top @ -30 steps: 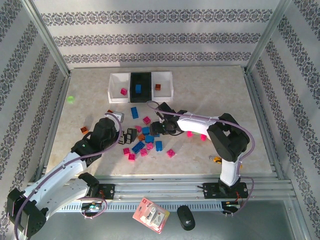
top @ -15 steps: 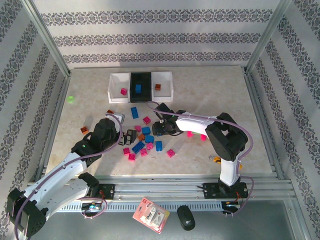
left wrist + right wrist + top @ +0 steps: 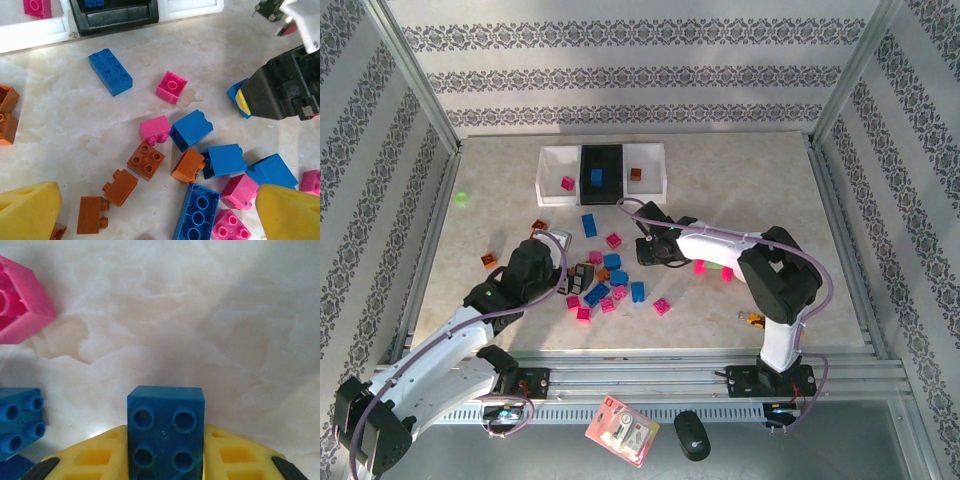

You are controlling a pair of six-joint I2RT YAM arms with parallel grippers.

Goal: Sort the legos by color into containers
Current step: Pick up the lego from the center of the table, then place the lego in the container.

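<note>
On the left, our left hand (image 3: 579, 277) hangs wide open over the scattered bricks (image 3: 190, 130). The black bin (image 3: 587, 160) already holds a blue one. On the right, our right hand (image 3: 645, 250) has just pinched shut on a blue brick (image 3: 165, 430) down at the tabletop (image 3: 740, 190). We reckon the lift to that bin is next.

Pink, blue and brown legos (image 3: 191, 130) litter the table (image 3: 65, 125).

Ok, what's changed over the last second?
The right gripper closed on a small blue studded plastic brick and shifted slightly right. The left gripper stayed open, hardly moving, above the loose bricks. The row of white and black bins and its contents look unchanged.
</note>
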